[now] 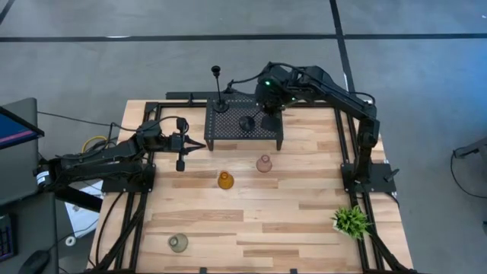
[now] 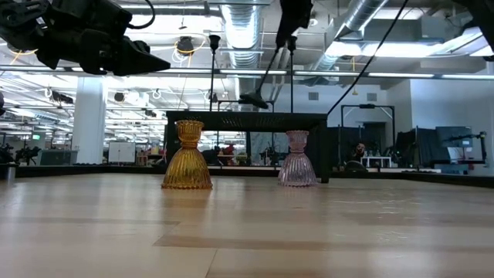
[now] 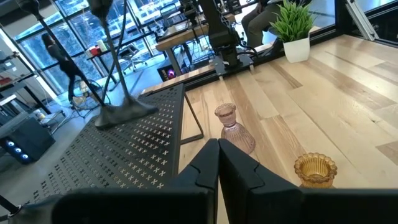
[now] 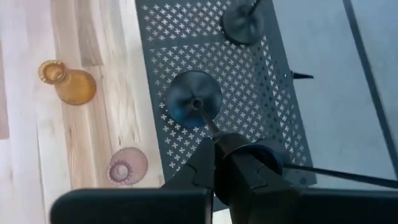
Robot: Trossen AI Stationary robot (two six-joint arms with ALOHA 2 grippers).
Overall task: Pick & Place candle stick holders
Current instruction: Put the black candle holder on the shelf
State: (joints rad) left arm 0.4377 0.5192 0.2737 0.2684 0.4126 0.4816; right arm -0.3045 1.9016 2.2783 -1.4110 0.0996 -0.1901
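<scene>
in the high view the black perforated rack (image 1: pixel 243 122) stands at the upper centre of the tabletop (image 1: pixel 304 221), and it seems to be the place where the holders are collected. one slim black holder (image 1: pixel 218 91) stands upright on the rack's upper left part, its long axis vertical with the round base down and the small cup up. the right gripper (image 1: pixel 268 114) hangs over the rack's right part. in the right wrist view its jaws are together on the thin stem of a second slim black holder (image 4: pixel 194 99), whose round base rests on the perforated top or is just above it; i cannot tell which. the grip on the stem holds this holder tilted, its base out to the left of the gripper. beside it, under the gripper, a third round base (image 4: pixel 268 155) shows, mostly hidden. the left gripper (image 1: pixel 199 144) waits at the middle left of the frame, above the tabletop, its jaws together and holding nothing, pointing toward the centre. the three squat holders stand upright with the mouth up: the pink holder (image 1: pixel 264 164) just below the rack, the amber holder (image 1: pixel 225 180) a little lower and to the left, and the grey-green holder (image 1: pixel 178 243) well apart at the lower left. i judge these are not yet placed.
</scene>
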